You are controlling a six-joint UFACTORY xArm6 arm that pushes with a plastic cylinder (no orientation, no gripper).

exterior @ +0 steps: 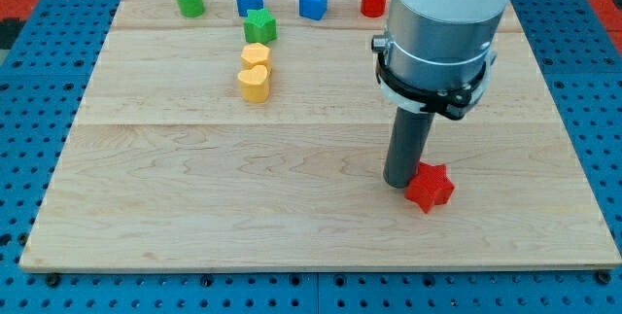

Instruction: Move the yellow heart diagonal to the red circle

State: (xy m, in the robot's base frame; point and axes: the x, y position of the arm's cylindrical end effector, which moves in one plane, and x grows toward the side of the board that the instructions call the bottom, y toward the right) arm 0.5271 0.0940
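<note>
Yellow heart (254, 84) in the left half of the wooden desk (175, 207), above the middle, well apart from my tip (406, 184), which sits far to the view's right and lower down. Touching the heart's upper side, a second yellow block (256, 56), shape hard to make out. Just above that, a green star (259, 26).

Along the desk's top edge, from the view's left: green cylinder (190, 0), blue block (250, 1) right above the star, blue cube (313, 1), then red circle (374, 0), just left of the arm's pale body. Heart well apart from the red circle, lower and to the left of it.

Further right, the dark rod coming straight down onto the board. No fingers to read as wide or narrow, only a plain rod; nothing held. My tip pressed against the left side of a red star (429, 187), near the desk's bottom right.

No containers anywhere on the desk.

Bare wood to the left of the heart, below it down to the bottom edge, and between it and the rod. Heart far from every edge; top-row blocks close to theirs.
</note>
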